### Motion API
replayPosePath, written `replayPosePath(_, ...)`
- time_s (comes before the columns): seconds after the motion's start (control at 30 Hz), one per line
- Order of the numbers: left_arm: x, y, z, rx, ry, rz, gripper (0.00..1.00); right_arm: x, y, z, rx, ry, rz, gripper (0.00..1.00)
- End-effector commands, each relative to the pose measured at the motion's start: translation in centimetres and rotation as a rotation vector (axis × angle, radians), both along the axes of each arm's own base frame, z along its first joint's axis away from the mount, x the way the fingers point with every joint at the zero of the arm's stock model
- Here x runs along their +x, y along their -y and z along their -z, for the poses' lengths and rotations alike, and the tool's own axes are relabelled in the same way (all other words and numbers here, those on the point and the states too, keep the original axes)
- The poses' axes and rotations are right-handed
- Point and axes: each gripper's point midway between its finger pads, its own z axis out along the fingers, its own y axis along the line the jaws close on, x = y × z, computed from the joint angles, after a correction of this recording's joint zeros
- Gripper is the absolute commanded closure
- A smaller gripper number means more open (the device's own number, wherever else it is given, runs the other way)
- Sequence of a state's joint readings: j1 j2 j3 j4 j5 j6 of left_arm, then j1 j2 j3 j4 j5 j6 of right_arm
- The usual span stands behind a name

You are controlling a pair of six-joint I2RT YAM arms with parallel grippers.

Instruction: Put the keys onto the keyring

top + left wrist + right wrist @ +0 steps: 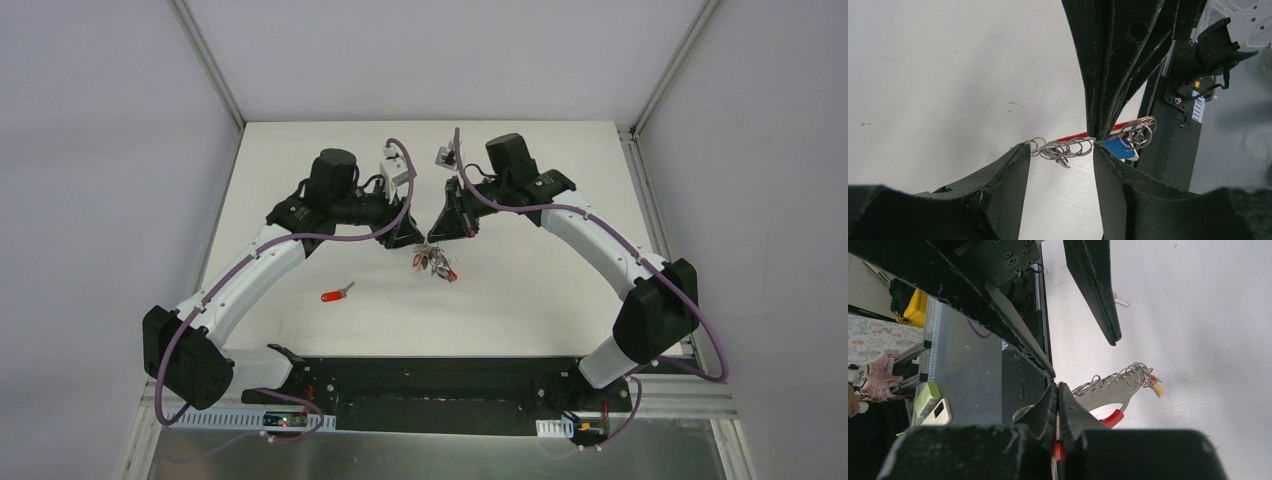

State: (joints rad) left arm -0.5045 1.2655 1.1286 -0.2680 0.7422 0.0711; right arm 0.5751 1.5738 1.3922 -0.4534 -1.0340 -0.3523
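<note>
The keyring [436,262], a bunch of grey rings with coloured tags on a grey metal plate, hangs between my two grippers near the table's middle. My right gripper [1057,391] is shut on the grey plate [1112,418]. The rings [1128,376] and a yellow tag [1157,388] trail beyond it. My left gripper [1060,152] is open, its fingers either side of the chain of rings [1064,148]. A blue tag [1117,148] hangs beside its right finger. A red-headed key [335,294] lies alone on the table, to the left of and nearer than the grippers.
The black base plate [440,385] runs along the near table edge. White walls with metal posts enclose the table on three sides. Off the table edge in the right wrist view, a phone [938,412] lies on a grey surface.
</note>
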Motion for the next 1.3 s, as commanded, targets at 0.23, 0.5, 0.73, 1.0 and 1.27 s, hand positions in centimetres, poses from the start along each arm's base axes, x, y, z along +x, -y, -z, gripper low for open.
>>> replayPosePath(0.23,-1.8,1.6,-0.2,-0.096,-0.037,0.101,0.53,-0.5,0.5,-3.0,0.103,0.052,-0.034,1.00)
replayPosePath(0.5,-1.7,2.2,-0.5,-0.145,-0.052,0.104,0.56,-0.5,0.8,-3.4,0.134,0.028,-0.031,1.00)
replayPosePath(0.73,-1.2,3.0,-1.0,-0.196,-0.092,0.102,0.61,-0.2,0.9,-3.5,0.160,0.000,-0.026,1.00)
replayPosePath(1.0,-1.3,3.4,-1.0,-0.226,-0.101,0.117,0.69,0.1,1.1,-3.7,0.179,-0.015,-0.018,1.00)
replayPosePath(1.27,-1.2,4.0,-1.4,-0.271,-0.137,0.127,0.77,0.3,1.1,-3.7,0.187,-0.025,-0.010,1.00)
